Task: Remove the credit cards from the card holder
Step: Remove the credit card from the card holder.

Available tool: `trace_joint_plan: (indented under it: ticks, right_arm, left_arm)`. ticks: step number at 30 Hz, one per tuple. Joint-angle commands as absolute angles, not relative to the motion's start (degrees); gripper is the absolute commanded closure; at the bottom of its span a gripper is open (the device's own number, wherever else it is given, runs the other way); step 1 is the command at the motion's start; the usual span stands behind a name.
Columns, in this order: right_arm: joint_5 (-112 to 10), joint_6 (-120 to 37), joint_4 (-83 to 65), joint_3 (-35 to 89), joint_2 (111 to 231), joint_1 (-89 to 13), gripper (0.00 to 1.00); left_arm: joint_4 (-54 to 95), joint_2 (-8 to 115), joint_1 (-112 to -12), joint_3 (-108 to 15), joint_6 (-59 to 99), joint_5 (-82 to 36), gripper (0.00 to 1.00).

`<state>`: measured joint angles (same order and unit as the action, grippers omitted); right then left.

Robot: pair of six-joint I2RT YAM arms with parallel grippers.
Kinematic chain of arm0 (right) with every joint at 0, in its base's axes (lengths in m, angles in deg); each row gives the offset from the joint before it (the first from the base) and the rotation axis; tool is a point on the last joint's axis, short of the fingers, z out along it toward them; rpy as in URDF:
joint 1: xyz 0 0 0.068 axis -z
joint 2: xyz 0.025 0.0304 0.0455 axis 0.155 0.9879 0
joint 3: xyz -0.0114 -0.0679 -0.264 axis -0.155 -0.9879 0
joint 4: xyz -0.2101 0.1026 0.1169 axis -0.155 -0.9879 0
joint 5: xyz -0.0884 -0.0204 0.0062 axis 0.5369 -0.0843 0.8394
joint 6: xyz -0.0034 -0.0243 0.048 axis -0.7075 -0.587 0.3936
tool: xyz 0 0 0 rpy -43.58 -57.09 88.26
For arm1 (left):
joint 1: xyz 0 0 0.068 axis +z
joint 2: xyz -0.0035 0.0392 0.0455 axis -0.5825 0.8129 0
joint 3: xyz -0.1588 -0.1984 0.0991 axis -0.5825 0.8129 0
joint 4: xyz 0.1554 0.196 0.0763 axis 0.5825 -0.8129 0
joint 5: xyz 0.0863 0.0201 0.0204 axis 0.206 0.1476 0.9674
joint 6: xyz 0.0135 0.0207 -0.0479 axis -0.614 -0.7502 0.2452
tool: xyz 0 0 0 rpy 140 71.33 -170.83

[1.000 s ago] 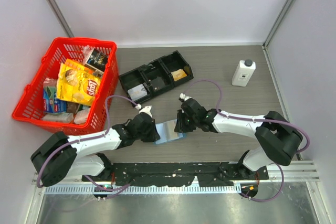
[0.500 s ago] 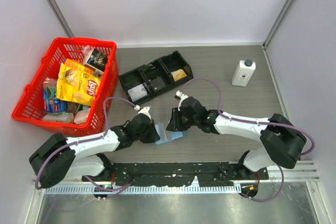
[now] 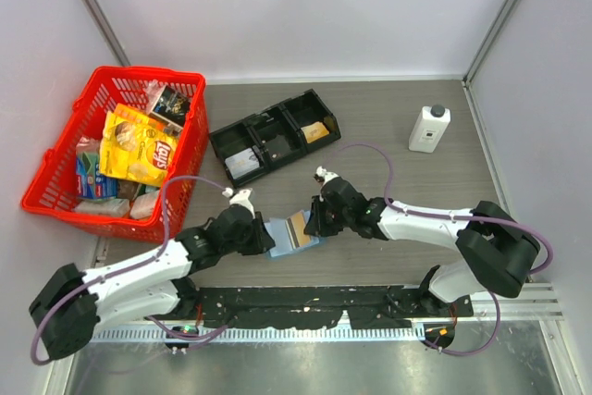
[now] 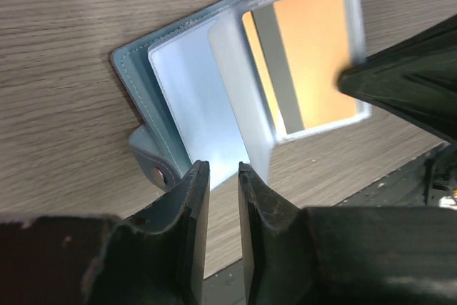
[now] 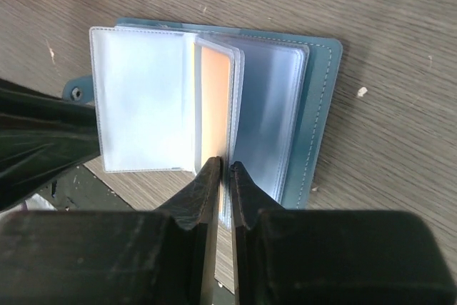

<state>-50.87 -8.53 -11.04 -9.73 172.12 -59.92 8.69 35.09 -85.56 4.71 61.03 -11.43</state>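
Note:
The light-blue card holder (image 3: 277, 240) lies open on the table, with clear sleeve pages fanned out; it also shows in the left wrist view (image 4: 136, 83) and the right wrist view (image 5: 321, 105). One credit card (image 4: 314, 55), orange with a grey stripe, sits inside a sleeve (image 5: 213, 98). My right gripper (image 5: 225, 164) is shut on the lower edge of that sleeve page, at the holder's right side (image 3: 310, 225). My left gripper (image 4: 221, 169) is at the holder's left edge (image 3: 259, 233), jaws a narrow gap apart, with table showing between them.
A black three-compartment tray (image 3: 273, 136) lies behind the holder. A red basket (image 3: 55, 182) of snacks stands at the left. A white bottle (image 3: 429, 129) stands at the back right. The black mounting rail (image 3: 305, 301) runs along the near edge.
The holder already lay open between the grippers; now the orange card shows. My left gripper has risen a little.

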Motion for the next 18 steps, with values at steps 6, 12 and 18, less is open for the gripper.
trace_joint_plan:
  ticks: [6, 12, 18]
  right_arm:
    - [-47.1, -8.9, -9.4, -12.5, 172.5, -60.2, 0.82]
    - [-46.8, -9.4, -8.8, -13.2, 173.0, -60.2, 0.73]
    - [-46.4, -10.0, -8.9, -13.7, 172.2, -60.1, 0.72]
  left_arm:
    - [3.8, 24.0, -85.3, -3.3, 63.0, -7.7, 0.68]
    - [16.2, 35.0, -84.6, -3.5, 66.4, -14.3, 0.62]
    - [26.7, 44.3, -82.6, 0.2, 69.9, -16.5, 0.62]
